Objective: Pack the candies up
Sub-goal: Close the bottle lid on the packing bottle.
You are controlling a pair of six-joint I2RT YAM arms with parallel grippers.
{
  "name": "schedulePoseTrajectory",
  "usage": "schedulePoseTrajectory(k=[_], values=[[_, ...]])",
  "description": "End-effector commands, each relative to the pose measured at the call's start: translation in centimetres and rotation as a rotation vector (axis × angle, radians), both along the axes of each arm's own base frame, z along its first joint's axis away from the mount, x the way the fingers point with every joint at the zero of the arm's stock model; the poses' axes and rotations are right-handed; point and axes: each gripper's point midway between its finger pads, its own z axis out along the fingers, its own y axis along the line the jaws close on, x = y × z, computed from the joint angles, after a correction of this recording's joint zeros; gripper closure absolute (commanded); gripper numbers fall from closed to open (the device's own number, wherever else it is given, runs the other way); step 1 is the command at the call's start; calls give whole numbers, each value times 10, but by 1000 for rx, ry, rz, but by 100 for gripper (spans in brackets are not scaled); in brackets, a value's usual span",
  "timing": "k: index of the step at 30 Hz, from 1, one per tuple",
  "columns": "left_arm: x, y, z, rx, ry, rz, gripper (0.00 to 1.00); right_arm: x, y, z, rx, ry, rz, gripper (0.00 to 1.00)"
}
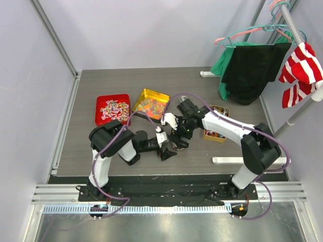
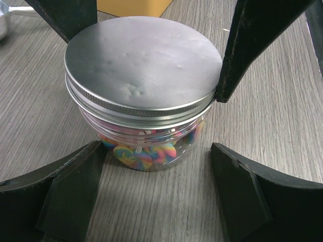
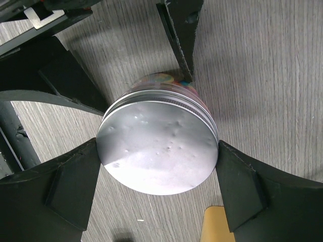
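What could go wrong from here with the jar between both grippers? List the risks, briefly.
1. The right gripper clamps the lid by its thin rim; its fingers could slip off the smooth metal.
2. The left gripper flanks the jar low down, but is still open and not gripping it yet; unless it closes firmly, the jar may spin with the lid or tip with its candies.
3. Both grippers' fingers crowd the jar and could collide.
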Motion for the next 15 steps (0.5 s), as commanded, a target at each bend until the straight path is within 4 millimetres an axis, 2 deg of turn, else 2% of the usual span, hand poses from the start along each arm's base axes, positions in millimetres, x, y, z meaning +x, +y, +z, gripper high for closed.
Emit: schedulePoseTrajectory(k=[1, 6, 15], values=[[9, -8, 30, -109, -106, -2, 10, 14, 16, 15, 69, -74, -1, 15], [10, -8, 30, -109, -106, 0, 10, 12, 16, 19, 80, -77, 2, 4], [11, -7, 30, -110, -107, 3, 10, 5, 14, 16, 76, -61, 21, 0]])
